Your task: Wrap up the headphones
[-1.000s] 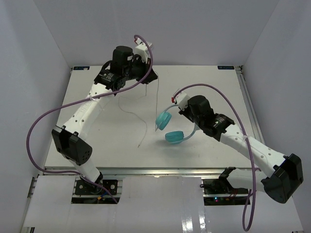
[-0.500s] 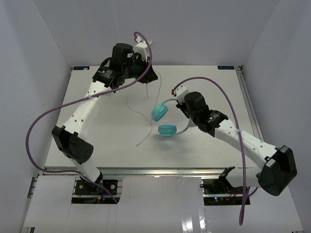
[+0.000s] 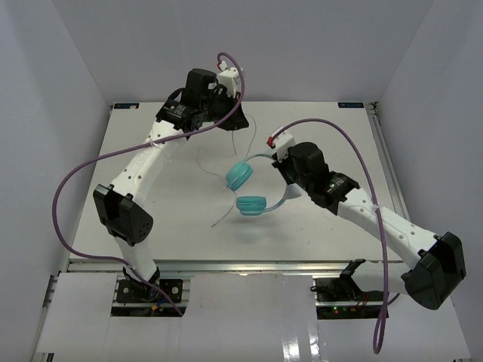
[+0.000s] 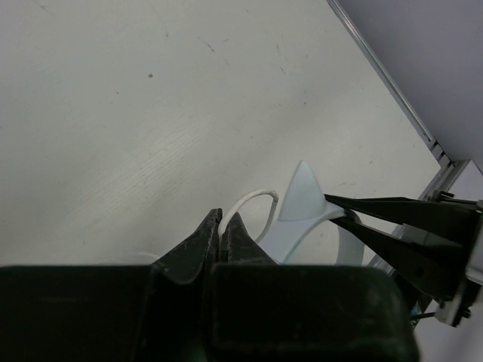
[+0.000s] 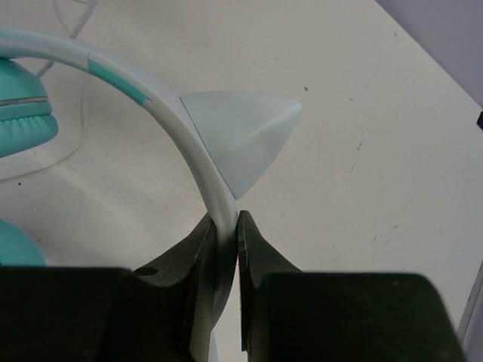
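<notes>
The teal headphones (image 3: 240,175) hang above the table in my right gripper (image 3: 284,190), which is shut on the pale headband (image 5: 192,162) just below a triangular ear-shaped piece (image 5: 238,124). Two teal earcups show at the left of the right wrist view, and my right gripper (image 5: 225,220) clamps the band. My left gripper (image 3: 234,122) is raised at the far middle, and in its wrist view this gripper (image 4: 224,220) is shut on the thin whitish cord (image 4: 249,202). The cord (image 3: 226,204) trails down to the table. The headband (image 4: 302,200) shows close to the left fingers.
The white table (image 3: 151,219) has a metal rail along its right edge (image 3: 385,158) and front edge. Grey walls enclose three sides. Purple arm cables (image 3: 83,173) loop beside both arms. The right gripper's dark fingers (image 4: 392,219) sit near the left gripper.
My right gripper has carried the headphones to the left and a little farther back. My left gripper has shifted slightly right with the cord, which now hangs slacker.
</notes>
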Available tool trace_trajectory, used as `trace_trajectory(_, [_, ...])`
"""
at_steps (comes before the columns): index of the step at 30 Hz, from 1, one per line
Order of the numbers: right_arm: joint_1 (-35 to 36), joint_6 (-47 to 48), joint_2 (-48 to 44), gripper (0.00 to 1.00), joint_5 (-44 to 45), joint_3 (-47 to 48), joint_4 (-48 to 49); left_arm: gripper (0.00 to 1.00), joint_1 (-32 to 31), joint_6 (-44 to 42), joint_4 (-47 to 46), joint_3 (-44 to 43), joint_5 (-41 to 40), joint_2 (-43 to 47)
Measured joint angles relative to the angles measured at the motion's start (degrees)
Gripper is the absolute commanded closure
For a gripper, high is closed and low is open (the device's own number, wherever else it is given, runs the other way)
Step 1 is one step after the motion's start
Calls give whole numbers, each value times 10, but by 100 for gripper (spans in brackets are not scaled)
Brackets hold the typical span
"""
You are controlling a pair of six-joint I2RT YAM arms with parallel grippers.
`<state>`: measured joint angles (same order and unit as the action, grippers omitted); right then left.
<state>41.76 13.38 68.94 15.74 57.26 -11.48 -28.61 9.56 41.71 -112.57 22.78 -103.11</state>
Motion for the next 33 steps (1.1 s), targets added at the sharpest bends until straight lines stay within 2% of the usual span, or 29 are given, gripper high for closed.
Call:
trace_trajectory(8, [-2, -49, 67, 92, 42, 25, 2, 100, -22, -13, 32, 2, -30, 18])
trace_trajectory(22, [-19, -65, 139, 92, 117, 72, 27, 100, -77, -77, 96, 15, -203, 80])
trace_trajectory(28, [-24, -77, 167, 92, 122, 104, 27, 100, -92, -63, 109, 29, -200, 82])
trace_trajectory(33, [-30, -92, 180, 92, 126, 126, 30, 100, -99, -16, 103, 133, -159, 115])
